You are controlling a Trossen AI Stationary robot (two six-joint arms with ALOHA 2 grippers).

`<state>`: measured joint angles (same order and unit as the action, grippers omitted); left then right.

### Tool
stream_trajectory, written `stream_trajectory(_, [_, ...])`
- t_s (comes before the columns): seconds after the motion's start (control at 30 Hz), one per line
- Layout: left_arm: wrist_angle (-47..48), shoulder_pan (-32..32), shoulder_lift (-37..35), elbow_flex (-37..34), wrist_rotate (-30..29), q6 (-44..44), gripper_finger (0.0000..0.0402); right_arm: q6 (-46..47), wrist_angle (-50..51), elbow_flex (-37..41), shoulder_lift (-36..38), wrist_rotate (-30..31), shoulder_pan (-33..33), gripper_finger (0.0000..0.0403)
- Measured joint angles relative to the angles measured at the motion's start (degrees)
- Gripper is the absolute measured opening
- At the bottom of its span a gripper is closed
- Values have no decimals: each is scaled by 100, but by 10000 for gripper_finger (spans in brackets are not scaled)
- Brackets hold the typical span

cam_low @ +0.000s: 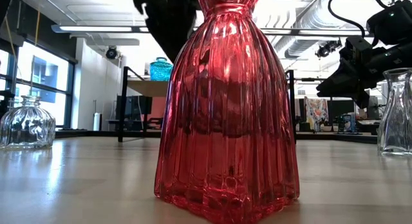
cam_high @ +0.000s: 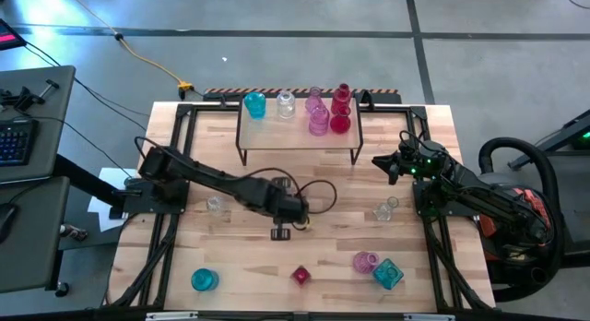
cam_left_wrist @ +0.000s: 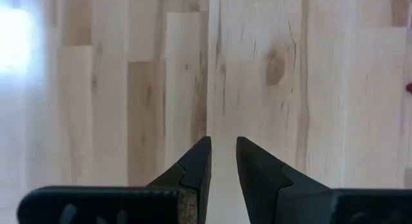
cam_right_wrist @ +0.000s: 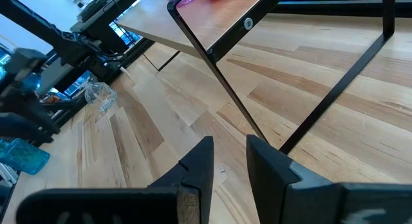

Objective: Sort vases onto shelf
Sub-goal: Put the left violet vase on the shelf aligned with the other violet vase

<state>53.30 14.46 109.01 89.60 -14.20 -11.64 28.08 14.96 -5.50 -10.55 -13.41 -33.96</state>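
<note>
Wood under left gripper [cam_left_wrist: 223,161], jaws slightly parted, empty.

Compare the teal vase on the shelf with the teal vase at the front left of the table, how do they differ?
The teal vase on the shelf stands at the shelf's left end, beside a clear vase; the teal vase on the table stands alone near the front left corner, unsorted. The table one looks rounder and squatter. Both are translucent teal and upright.

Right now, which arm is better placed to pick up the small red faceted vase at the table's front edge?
Left, probably. The left gripper hovers mid-table, just behind the red faceted vase, with nothing held. The right gripper waits beside the shelf, farther off.
</note>
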Motion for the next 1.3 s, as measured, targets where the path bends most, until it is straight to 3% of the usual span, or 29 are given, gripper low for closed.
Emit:
stream_trajectory(0.1, [-57,81,-329,-301,-162,76,64,0,0,0,2,-2,0,73])
stream_trajectory(0.23, [-330,115,-1135,-1319,-249,-202,64,0,0,0,-16,2,0,73])
stream_trajectory(0.47, [-1382,134,-3176,-3559,-483,-1065,64,0,0,0,-33,0,0,73])
stream_trajectory(0.63, [-2100,217,-4660,-4575,-843,-1282,64,0,0,0,-33,0,0,73])
stream_trajectory(0.93, [-2939,42,-6843,-5143,-2249,41,65,0,-1,0,-33,0,-1,73])
stream_trajectory(1.3, [-4437,-497,-8071,-5143,-2251,2438,65,206,-72,0,-35,243,0,73])
